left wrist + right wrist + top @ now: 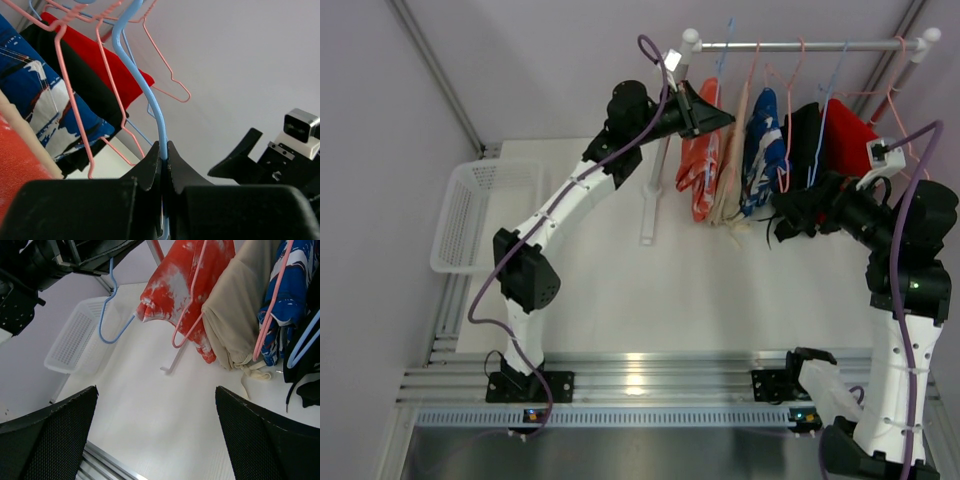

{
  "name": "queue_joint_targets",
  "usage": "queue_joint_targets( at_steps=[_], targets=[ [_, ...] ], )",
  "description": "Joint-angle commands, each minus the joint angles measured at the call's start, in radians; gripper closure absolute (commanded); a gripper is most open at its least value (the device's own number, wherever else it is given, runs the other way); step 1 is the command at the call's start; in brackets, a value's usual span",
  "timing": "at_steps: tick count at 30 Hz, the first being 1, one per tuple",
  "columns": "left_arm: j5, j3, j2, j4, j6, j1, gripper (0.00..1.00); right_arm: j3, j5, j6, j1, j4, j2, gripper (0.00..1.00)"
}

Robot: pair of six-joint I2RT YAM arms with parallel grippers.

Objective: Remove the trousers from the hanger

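A white basket [480, 215] sat at the left edge of the table [620, 290], well apart from the rack. The left gripper [164, 150] reached up toward the rail [800, 45], its fingers [150, 172] pinched tight on the wire of a blue hanger [150, 95]. To its right the other trousers hung from the rail: the beige pair [240, 315], the blue patterned pair [295, 295], the black pair [805, 140] and the red pair [845, 135], packed close among pink hangers [272, 300]. Farthest right, the right gripper [156, 395] hovered low beside the black pair, fingers spread wide and holding nothing. The orange-red pair rode on the blue hanger, its hook lifted above the rail. The step in hand looked like lifting that hanger and its pair off the rail. Done well, that would mean a firm left clamp and the hook coming clear of the rail, with the pair still on the hanger. The crowding stood in the way, since neighbouring wires could snag. So could the beige pair's dangling drawstrings [252, 372], and the rack's post [650, 200] stood just left of the orange-red pair.
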Motion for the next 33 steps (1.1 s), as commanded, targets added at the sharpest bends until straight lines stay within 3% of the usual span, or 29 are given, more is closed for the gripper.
queue_joint_targets(
  at_steps=[1,8,12,16,20,24,27,33],
  targets=[
    [0.026,-0.043,-0.185,0.152,0.047,-0.016,1.00,0.028,-0.027,0.047,-0.020,0.122,-0.012,0.01],
    [0.037,-0.206,-0.311,0.048,0.068,-0.055,1.00,-0.021,-0.053,0.138,-0.020,0.239,-0.031,0.00],
    [0.014,-0.314,-0.411,0.002,0.097,-0.072,1.00,-0.040,-0.089,0.265,-0.020,0.365,-0.035,0.01],
    [-0.023,-0.413,-0.507,-0.047,0.114,-0.075,1.00,-0.102,-0.129,0.493,-0.006,0.538,-0.028,0.00],
    [-0.061,-0.461,-0.605,-0.084,0.131,-0.075,1.00,-0.129,-0.080,0.557,0.081,0.607,-0.008,0.04],
    [-0.086,-0.497,-0.670,-0.158,0.152,-0.075,1.00,-0.083,0.053,0.496,0.357,0.561,0.041,0.06],
    [-0.101,-0.530,-0.716,-0.173,0.179,-0.075,1.00,-0.092,0.099,0.567,0.423,0.601,0.086,0.06],
    [-0.132,-0.612,-0.804,-0.185,0.229,-0.075,1.00,0.057,0.150,0.600,0.538,0.570,0.248,0.06]
  ],
)
